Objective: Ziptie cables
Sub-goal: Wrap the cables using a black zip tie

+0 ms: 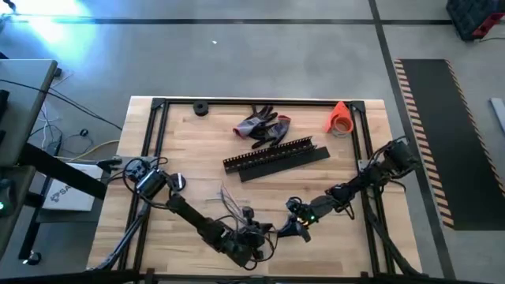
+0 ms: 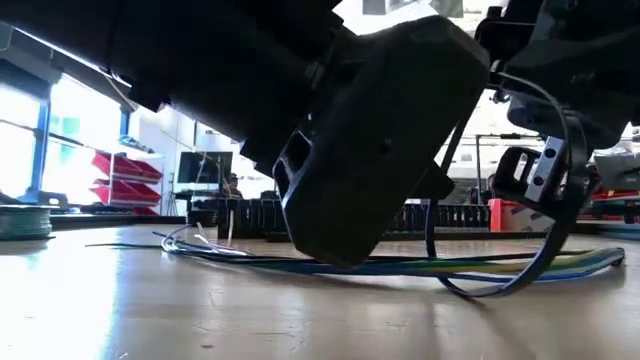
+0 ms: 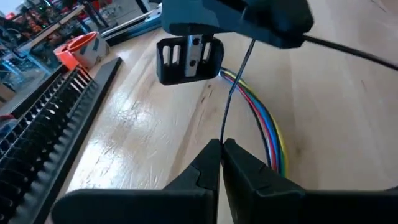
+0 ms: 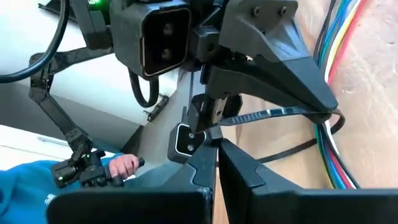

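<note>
Cables (image 1: 237,207), a loose bundle of thin flexible wires in grey-white, blue, yellow, green and red, lie flat on my pale wooden table (image 1: 197,150) near its front edge, running between my two grippers. My left gripper (image 1: 254,237) sits low at the front centre, its fingers (image 3: 205,168) pressed together on a thin black zip tie strap (image 3: 233,93) that rises from their tips. My right gripper (image 1: 298,229) is just beside it, on the right; its fingers (image 4: 239,163) are closed, tips a short way off from the left gripper's, where the ribbed black zip tie (image 4: 261,117) loops round the bundle. Whether they pinch the tie itself I cannot tell. Farther back lie two long flat black slotted strips (image 1: 276,158), a pair of grey-and-red work gloves (image 1: 260,126), an orange tape roll (image 1: 340,118) at the back right corner and a small black ring (image 1: 200,108). In the right wrist view, a person's hand (image 4: 121,165) in a blue sleeve grips a dark control handle beyond the table.
</note>
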You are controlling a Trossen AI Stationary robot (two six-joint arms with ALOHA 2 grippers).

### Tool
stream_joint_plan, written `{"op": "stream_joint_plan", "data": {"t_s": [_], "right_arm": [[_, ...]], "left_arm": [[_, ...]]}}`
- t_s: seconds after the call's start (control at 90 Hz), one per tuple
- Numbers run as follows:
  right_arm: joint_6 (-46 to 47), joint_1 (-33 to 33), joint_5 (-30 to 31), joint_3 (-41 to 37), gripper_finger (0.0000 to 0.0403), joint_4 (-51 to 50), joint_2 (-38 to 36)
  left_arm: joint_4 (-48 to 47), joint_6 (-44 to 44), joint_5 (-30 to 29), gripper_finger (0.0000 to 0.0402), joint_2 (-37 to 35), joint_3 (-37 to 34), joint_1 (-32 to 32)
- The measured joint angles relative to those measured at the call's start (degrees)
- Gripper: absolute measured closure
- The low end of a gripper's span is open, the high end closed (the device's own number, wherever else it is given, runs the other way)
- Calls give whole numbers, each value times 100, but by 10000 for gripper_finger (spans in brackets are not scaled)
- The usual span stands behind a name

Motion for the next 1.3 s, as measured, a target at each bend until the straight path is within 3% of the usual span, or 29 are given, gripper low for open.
{"op": "stream_joint_plan", "data": {"t_s": [0.156,0.356,0.811,1.033,1.144,1.3], "right_arm": [[-52,-1,-181,141,403,-324,0],[-616,-1,-408,797,403,-1627,0],[-652,-1,-765,944,403,-2010,-57],[-2406,198,-638,945,403,-1971,-393],[-3005,408,-551,949,402,-1978,-442],[-3010,607,27,949,394,-2229,-442]], "left_arm": [[1,-3,99,402,0,0,39],[-4,-1,337,402,0,0,78],[-17,45,570,402,0,0,-41],[-27,27,125,402,0,0,-53],[-25,-490,-164,402,0,0,-31],[-82,-1927,-551,402,-4,2,149]]}}
